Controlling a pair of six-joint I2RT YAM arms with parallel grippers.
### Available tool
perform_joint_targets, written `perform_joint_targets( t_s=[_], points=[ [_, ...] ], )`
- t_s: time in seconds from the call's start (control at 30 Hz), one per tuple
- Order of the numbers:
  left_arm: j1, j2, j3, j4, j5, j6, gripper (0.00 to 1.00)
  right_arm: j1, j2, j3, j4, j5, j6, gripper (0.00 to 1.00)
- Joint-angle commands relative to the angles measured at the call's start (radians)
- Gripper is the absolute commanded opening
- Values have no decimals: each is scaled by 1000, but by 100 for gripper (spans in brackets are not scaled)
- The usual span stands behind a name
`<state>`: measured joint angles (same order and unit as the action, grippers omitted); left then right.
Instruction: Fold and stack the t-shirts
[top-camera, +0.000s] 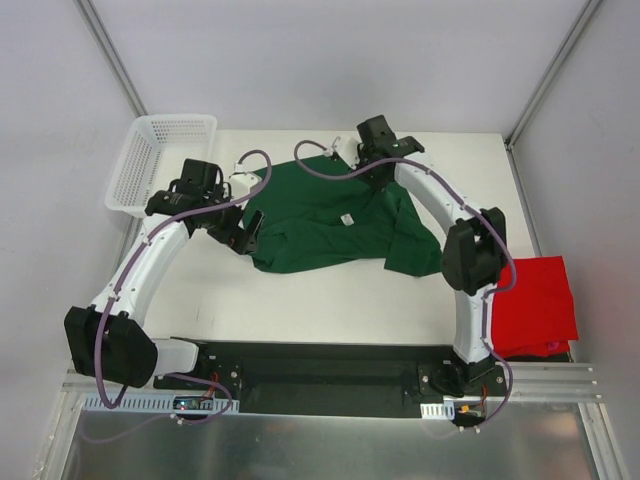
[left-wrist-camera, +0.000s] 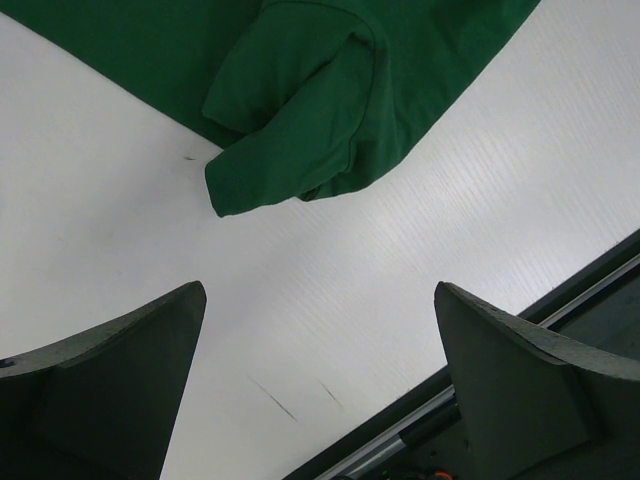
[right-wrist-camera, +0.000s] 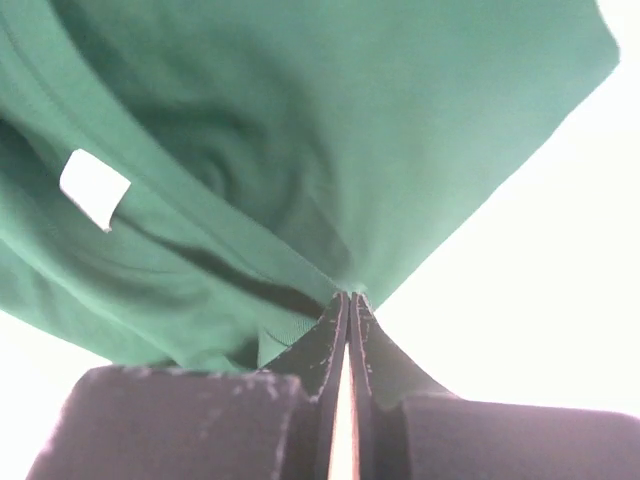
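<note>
A dark green t-shirt lies crumpled across the middle of the white table, with a small white label showing. My right gripper is at the shirt's far edge, shut on a pinch of its green cloth. At the shirt's left edge my left gripper hovers open, empty, above bare table; a rolled sleeve lies just ahead of its fingers. A bright red t-shirt lies flat at the table's right edge.
A white mesh basket stands at the far left corner. The black base rail runs along the near edge. Grey walls enclose the table on both sides.
</note>
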<state>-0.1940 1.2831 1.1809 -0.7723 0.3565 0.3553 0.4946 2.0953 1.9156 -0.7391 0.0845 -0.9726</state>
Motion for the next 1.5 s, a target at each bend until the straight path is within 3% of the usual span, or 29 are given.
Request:
perform_joint_targets(
  t_s=[0.0, 0.43, 0.9, 1.03, 1.47],
  points=[
    [11, 22, 22, -4, 25, 4, 99, -7, -150, 5, 7, 73, 15, 1],
    [11, 107, 132, 34, 50, -19, 99, -4, -322, -67, 53, 132, -3, 1],
    [11, 479, 329, 59, 211, -24, 99, 12, -394, -109, 58, 173, -26, 1],
    [11, 573, 344, 59, 217, -29, 99, 13, -429, -116, 67, 192, -37, 1],
    [11, 640, 365, 62, 142, 17, 100, 39, -572, -144, 107, 259, -75, 1]
  ],
)
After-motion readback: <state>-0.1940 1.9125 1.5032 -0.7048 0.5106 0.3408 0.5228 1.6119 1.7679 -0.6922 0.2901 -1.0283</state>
